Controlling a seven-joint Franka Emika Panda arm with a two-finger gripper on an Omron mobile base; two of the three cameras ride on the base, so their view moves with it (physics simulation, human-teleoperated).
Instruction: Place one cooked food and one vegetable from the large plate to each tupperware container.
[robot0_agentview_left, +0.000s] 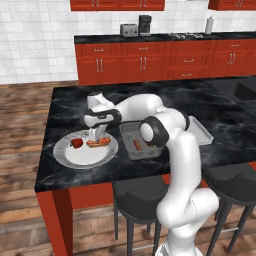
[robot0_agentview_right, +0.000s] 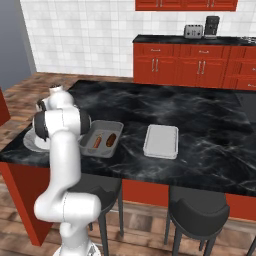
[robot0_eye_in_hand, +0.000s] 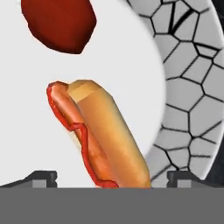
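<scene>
Hot dog (robot0_eye_in_hand: 105, 135) between spread fingertips (robot0_eye_in_hand: 41, 178) of released gripper (robot0_eye_in_hand: 111, 181); red vegetable (robot0_eye_in_hand: 61, 24) beyond; both on large plate (robot0_eye_in_hand: 192, 87).

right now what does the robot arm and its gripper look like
The arm is glossy white, made of rounded tube-like segments, with dark, nearly black bands and round caps at the joints. The gripper has a white hand and two small dark fingertips with blocky, stepped ends. No cables show.
</scene>
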